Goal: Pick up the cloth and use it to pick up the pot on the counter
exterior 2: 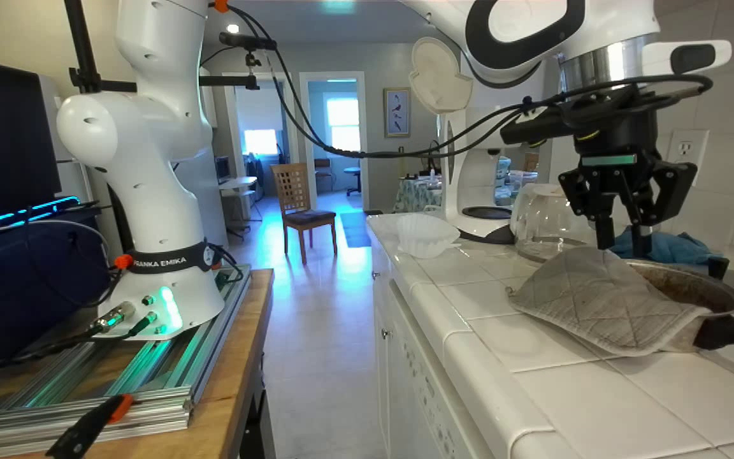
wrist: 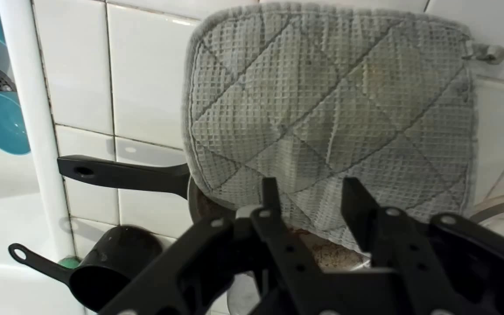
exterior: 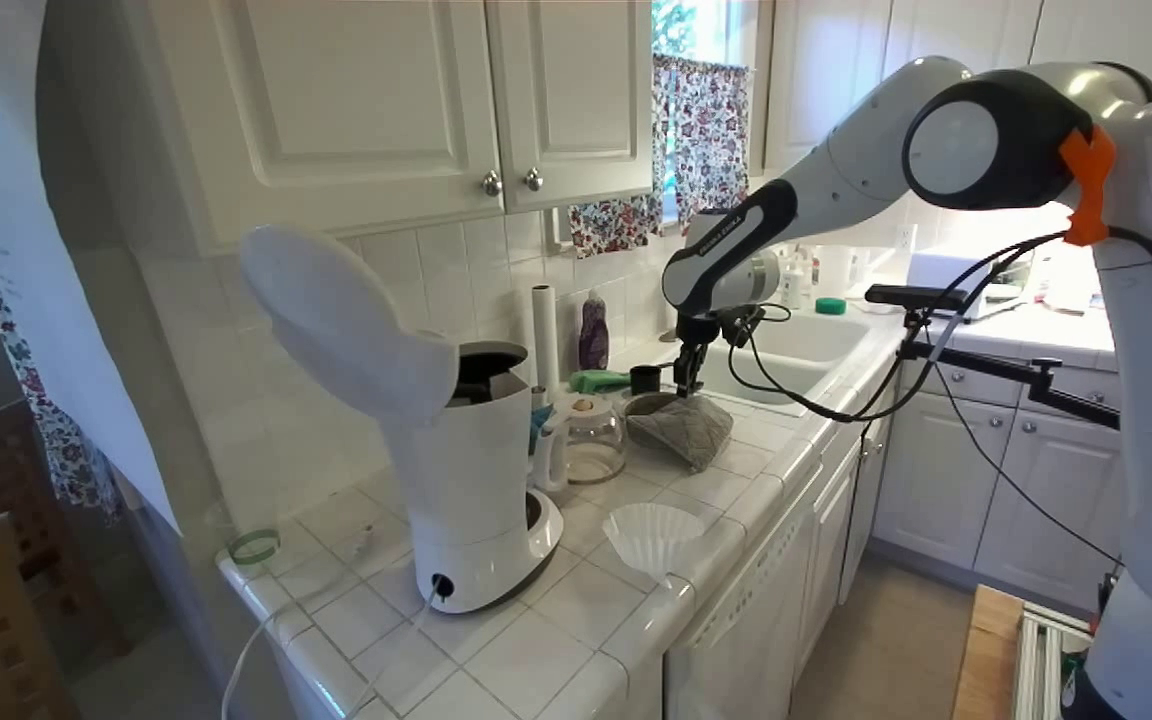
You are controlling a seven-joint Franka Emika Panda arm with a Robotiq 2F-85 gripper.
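1. In an exterior view, the gripper (exterior 2: 624, 247) is hanging over the pot (exterior 2: 692, 285), its fingers (exterior 2: 604, 233) standing apart; whether a fingertip is touching the grey cloth (exterior 2: 603, 303) cannot be told.
2. There, the cloth is lying draped over the pot, covering much of the opening and drooping onto the tiled counter (exterior 2: 596, 408).
3. Also there, a blue rag (exterior 2: 676, 247) is lying behind the pot, a glass jug (exterior 2: 548, 223) is standing near it, and black cables (exterior 2: 367, 155) are looping over from the arm (exterior 2: 163, 127).
4. In an exterior view, the cables are passing in front of the sink (exterior: 826, 340); a white coffee machine (exterior: 471, 480) is standing with its lid (exterior: 336, 320) raised, and a paper filter (exterior: 651, 530) is resting near the counter edge.
5. In the wrist view, the fingers are standing apart above the cloth; the pot's black handle (wrist: 125, 175) is pointing toward the sink, with a black cup (wrist: 120, 247) sitting near it.
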